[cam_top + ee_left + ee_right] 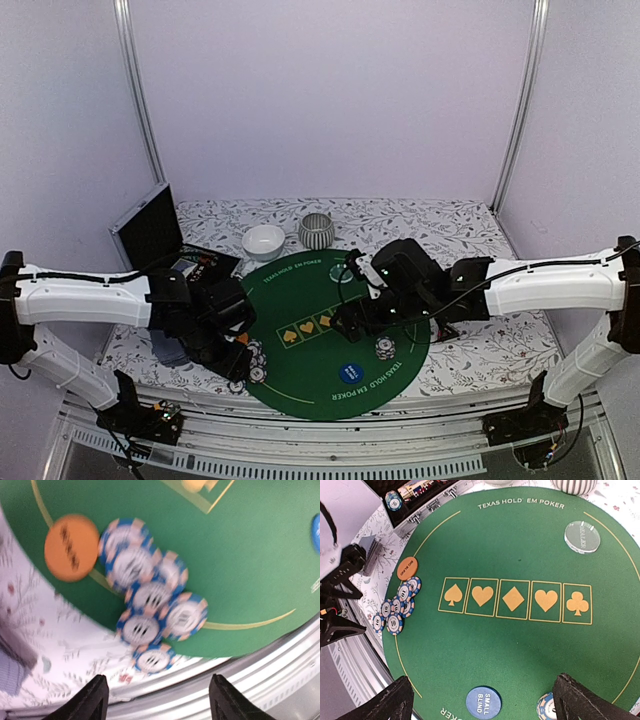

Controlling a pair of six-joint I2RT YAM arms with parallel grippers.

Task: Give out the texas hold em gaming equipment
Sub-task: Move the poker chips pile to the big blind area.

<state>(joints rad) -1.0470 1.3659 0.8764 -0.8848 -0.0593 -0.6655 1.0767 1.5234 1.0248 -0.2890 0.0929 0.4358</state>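
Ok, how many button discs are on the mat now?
3. The orange disc lies at the left edge of the mat beside the chips, the blue disc at its near edge, the pale disc at its far edge. The arms may hide more.

A cluster of poker chips point(397, 607) was laid at the left edge of the round mat point(520, 650), with the big-blind disc point(406, 568) just behind it. The small-blind disc point(483, 702) was set near the mat's front edge, with a chip stack point(547, 707) to its right. The dealer disc point(582, 536) was placed near the far edge. Behind the mat, one bowl point(264, 241) was stood beside another bowl point(317, 231).
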